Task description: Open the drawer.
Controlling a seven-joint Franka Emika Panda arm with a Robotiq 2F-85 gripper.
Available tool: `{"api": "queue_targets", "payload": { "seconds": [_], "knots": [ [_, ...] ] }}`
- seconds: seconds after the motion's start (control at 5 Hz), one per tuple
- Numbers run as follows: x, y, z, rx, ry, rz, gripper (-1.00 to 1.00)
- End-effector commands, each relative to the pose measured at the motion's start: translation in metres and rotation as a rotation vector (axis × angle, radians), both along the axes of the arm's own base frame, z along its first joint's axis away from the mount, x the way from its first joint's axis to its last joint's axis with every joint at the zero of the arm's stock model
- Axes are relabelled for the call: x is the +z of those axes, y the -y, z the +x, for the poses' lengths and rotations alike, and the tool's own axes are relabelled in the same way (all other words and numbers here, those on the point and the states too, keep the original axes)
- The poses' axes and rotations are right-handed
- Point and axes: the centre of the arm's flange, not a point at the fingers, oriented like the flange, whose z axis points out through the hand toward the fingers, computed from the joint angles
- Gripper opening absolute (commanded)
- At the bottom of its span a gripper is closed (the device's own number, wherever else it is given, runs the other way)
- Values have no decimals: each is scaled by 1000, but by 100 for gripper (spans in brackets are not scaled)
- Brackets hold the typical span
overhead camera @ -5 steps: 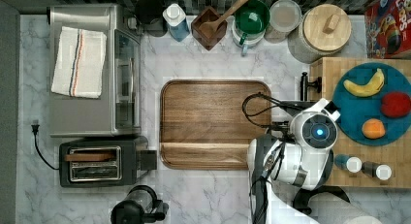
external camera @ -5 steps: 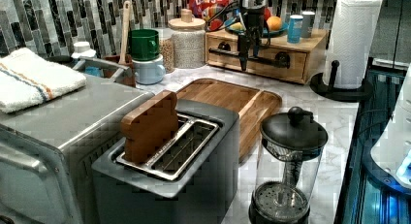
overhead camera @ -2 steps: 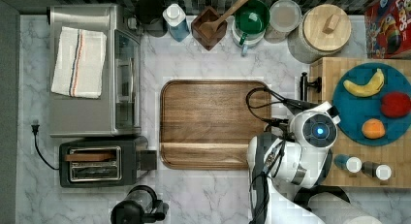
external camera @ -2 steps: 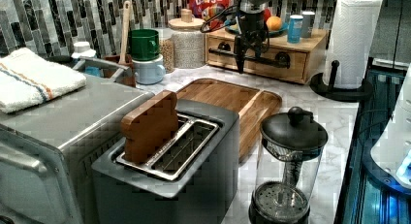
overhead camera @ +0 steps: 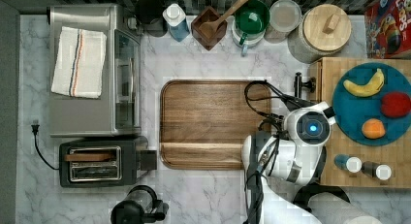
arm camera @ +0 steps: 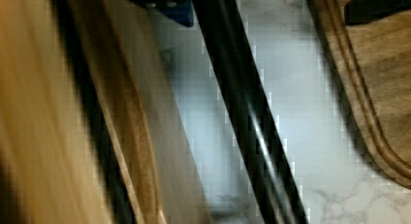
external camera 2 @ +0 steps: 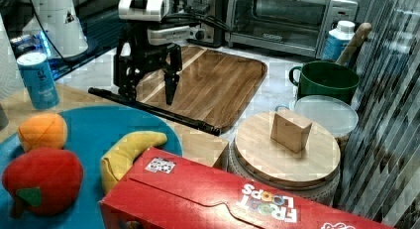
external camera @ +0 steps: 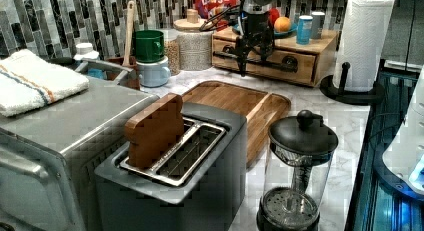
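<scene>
The drawer is the light wooden front of the butcher-block unit, and it looks slightly open. Its thin black bar handle runs along the front, also seen as handle in the wrist view. My gripper hangs open just over the handle, one finger on each side of the bar. In the left view the gripper sits right in front of the drawer face. The arm's white wrist covers the gripper from above.
A dark brown wooden tray lies on the marble counter right beside the drawer front. A blue plate with fruit and small jars sit on the block. A paper towel roll stands beside it, a wooden-lidded canister behind.
The gripper has shifted slightly toward the left view's left and a little lower against the drawer front. Its fingers stay open and the drawer has moved out a little.
</scene>
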Motion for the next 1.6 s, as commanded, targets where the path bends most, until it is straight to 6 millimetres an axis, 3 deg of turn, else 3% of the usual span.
{"api": "queue_targets", "payload": {
  "seconds": [0.2,0.4,0.6,1.6],
  "knots": [
    [-3,-247,-2,217,45,51,100],
    [3,-279,-17,205,33,60,100],
    [15,-288,-28,212,21,43,100],
    [21,-285,-34,245,69,47,100]
  ]
}}
